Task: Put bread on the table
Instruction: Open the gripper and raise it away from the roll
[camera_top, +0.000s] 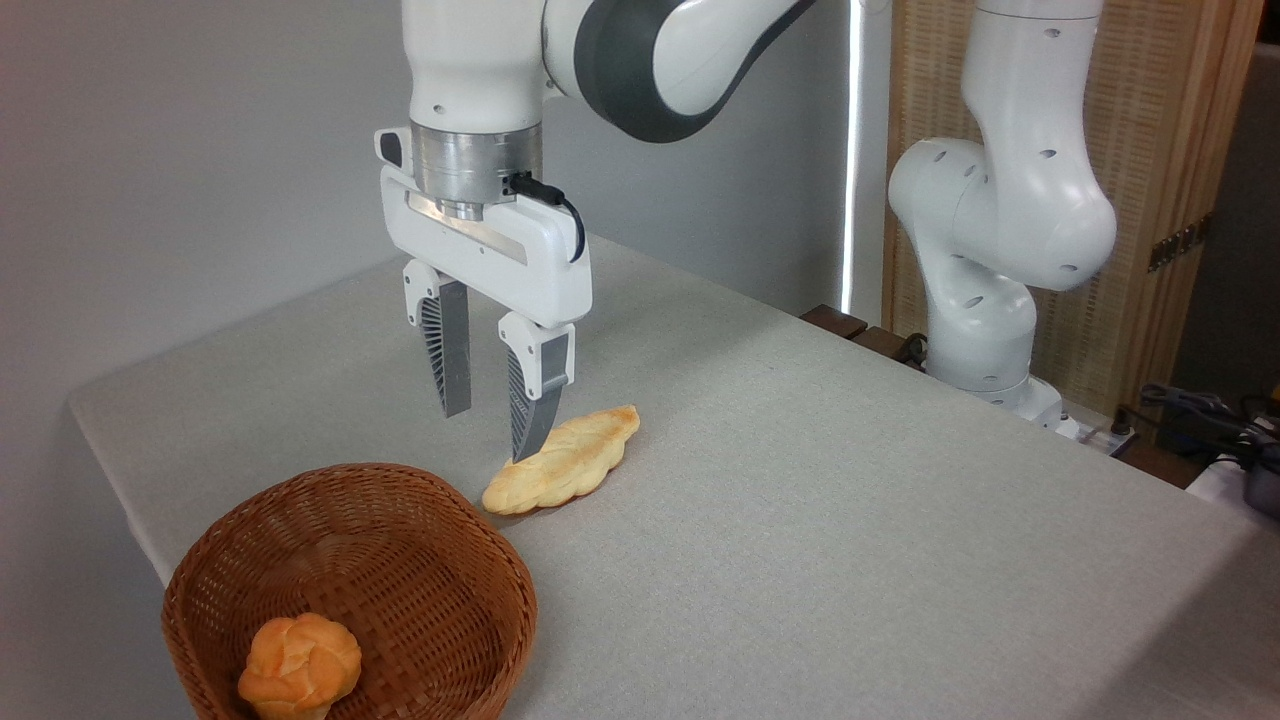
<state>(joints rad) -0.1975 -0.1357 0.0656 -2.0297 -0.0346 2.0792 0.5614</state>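
pale-yellow braided long bread (565, 462) | light grey textured table (850, 500) | brown woven wicker basket (400, 530) | orange knotted round bun (299, 665)

Behind the scene you see a plain grey wall (180, 150), broken by a bright vertical strip of light (851, 150). To its right stands a woven panel in a pale wooden frame (1170, 130), with cables (1200, 410) lying below it.

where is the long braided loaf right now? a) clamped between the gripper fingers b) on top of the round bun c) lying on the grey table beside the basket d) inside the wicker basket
c: the braided loaf lies flat on the table just outside the wicker basket, with the open gripper above it.
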